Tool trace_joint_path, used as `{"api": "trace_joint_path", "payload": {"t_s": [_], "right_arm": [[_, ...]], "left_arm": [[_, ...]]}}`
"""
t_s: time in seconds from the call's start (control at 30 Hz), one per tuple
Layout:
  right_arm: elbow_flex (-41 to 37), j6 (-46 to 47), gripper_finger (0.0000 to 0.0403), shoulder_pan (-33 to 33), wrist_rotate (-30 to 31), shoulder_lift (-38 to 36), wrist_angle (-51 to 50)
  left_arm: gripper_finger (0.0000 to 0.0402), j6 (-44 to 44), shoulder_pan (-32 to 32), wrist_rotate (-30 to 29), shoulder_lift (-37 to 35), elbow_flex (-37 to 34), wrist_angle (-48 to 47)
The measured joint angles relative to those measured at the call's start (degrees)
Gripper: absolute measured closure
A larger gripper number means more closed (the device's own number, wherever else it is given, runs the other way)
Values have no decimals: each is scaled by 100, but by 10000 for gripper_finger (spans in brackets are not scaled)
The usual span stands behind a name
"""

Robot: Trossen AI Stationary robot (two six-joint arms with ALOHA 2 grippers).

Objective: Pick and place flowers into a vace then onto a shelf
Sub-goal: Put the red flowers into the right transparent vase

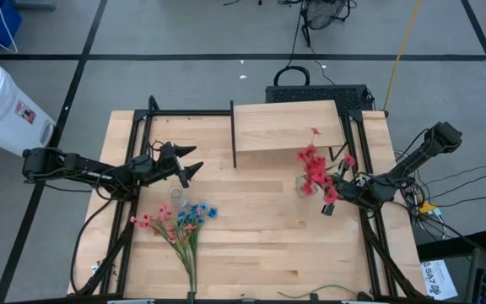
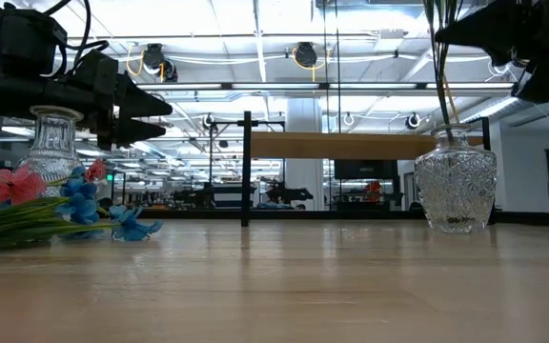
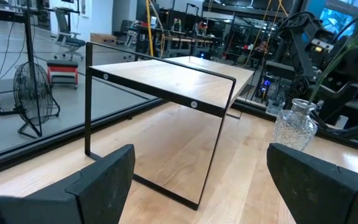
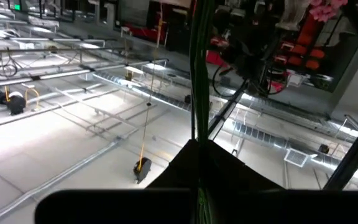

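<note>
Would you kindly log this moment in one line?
right gripper: shut on red flowers in vase | left gripper: open, empty | shelf: bare

A spray of red flowers (image 1: 314, 167) stands in a cut-glass vase (image 2: 455, 190) in front of the shelf (image 1: 287, 125) (a light wood board on thin black legs, at the table's far side). Pink and blue flowers (image 1: 178, 223) lie flat near left, beside a second vase (image 2: 52, 143).

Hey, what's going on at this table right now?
The right gripper is shut on the stems of a red flower spray standing in a glass vase near the shelf. The left gripper hangs open above a second, empty vase, with more pink and blue flowers lying on the table.
</note>
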Motion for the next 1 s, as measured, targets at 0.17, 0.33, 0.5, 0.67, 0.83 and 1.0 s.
{"api": "trace_joint_path", "payload": {"t_s": [0.17, 0.33, 0.5, 0.67, 0.83, 1.0], "right_arm": [[-148, 196, 396, 0, 4, 0, 47], [-159, 276, 394, -7, 6, -1, 101], [-159, 274, 373, -4, 127, 0, 78], [-159, 281, 316, -2, 141, 0, -5], [-159, 299, 244, -2, 138, 0, -16], [-96, -243, 197, -4, -290, 2, 90]], "left_arm": [[36, 0, 0, -1, 1, 0, 0], [36, 0, 0, -1, 0, 0, 0], [36, 0, 0, 0, 1, 0, 0], [36, 0, 0, 0, 0, 0, 0], [36, 0, 0, 0, 2, 0, 0], [36, 0, 0, 0, 0, 0, 0]]}}
